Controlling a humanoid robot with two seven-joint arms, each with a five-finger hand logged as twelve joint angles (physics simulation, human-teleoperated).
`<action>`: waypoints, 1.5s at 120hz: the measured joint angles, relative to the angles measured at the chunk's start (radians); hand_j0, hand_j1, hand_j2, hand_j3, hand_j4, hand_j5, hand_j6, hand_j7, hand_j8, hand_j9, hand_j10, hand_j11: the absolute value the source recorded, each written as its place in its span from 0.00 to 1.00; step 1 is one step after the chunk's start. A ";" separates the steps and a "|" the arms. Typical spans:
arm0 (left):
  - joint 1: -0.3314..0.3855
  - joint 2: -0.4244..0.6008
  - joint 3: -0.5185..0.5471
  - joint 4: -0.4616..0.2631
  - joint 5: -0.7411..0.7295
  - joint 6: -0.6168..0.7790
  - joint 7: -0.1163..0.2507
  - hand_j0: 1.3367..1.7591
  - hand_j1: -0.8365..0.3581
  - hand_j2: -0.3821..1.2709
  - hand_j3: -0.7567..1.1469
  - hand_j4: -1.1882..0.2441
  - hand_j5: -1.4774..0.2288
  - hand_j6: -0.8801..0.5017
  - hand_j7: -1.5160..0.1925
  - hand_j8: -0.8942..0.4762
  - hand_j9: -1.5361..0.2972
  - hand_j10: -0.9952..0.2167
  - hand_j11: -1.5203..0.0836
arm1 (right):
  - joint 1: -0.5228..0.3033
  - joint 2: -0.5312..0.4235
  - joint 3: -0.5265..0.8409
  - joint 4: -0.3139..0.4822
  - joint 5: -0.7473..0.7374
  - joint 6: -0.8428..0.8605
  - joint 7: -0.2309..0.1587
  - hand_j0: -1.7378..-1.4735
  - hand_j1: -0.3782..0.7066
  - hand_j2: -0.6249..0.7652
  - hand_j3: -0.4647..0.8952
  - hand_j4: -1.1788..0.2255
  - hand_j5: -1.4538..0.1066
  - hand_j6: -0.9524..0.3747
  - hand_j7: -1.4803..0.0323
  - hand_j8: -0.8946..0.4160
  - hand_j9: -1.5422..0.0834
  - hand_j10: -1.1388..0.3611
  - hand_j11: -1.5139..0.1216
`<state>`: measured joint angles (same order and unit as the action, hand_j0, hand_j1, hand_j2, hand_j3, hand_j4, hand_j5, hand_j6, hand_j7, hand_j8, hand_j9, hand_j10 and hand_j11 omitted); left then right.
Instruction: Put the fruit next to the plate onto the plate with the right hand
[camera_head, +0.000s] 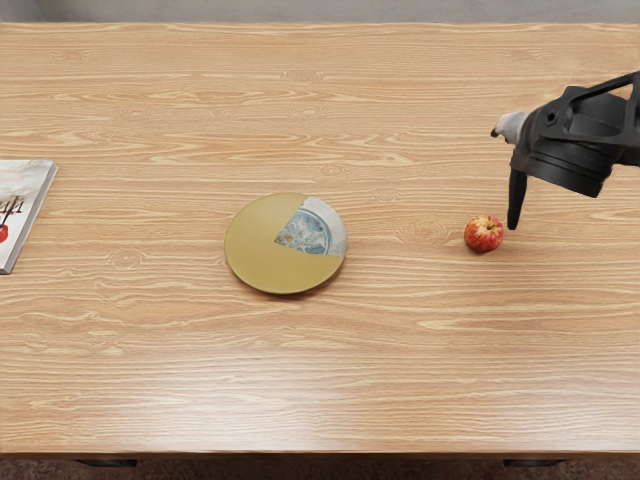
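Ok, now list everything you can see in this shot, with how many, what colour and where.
apple: one, red with a yellowish patch, on the table to the right of the plate, apart from it
plate: one, olive-yellow with a blue-and-white wedge, near the table's middle, nothing on it
magazine: one, pale cover with red marks, cut off by the picture's left edge
table: one, light wood grain, fills the view
right hand: one, black, comes in from the right edge, open, one finger pointing down just right of the apple, holding nothing
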<state>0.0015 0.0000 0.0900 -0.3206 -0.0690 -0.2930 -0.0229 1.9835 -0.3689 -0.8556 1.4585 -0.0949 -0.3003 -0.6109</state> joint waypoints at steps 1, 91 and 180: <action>0.000 0.000 0.000 0.000 0.000 0.000 0.000 0.76 0.99 0.23 0.40 0.83 0.87 0.64 0.89 0.65 0.84 0.82 0.95 | -0.010 0.002 0.003 0.001 -0.004 -0.008 0.000 0.30 0.11 0.44 0.34 0.79 0.87 0.66 0.92 0.63 0.89 0.71 0.87; 0.000 0.000 0.000 0.000 0.000 0.000 0.000 0.76 0.99 0.23 0.40 0.83 0.87 0.64 0.89 0.65 0.84 0.82 0.95 | -0.334 0.032 0.098 -0.029 -0.140 -0.283 0.000 0.30 0.40 0.40 0.34 0.60 0.65 0.46 0.69 0.42 0.68 0.53 0.66; 0.000 0.000 0.000 0.000 0.000 0.000 0.000 0.76 0.99 0.23 0.40 0.83 0.87 0.64 0.89 0.65 0.84 0.82 0.95 | -0.346 0.111 0.061 -0.119 -0.141 -0.275 0.000 0.30 0.31 0.41 0.34 0.66 0.72 0.52 0.76 0.49 0.74 0.59 0.72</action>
<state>0.0015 0.0000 0.0899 -0.3206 -0.0690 -0.2930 -0.0228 1.6376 -0.2581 -0.7948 1.3396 -0.2361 -0.5750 -0.6109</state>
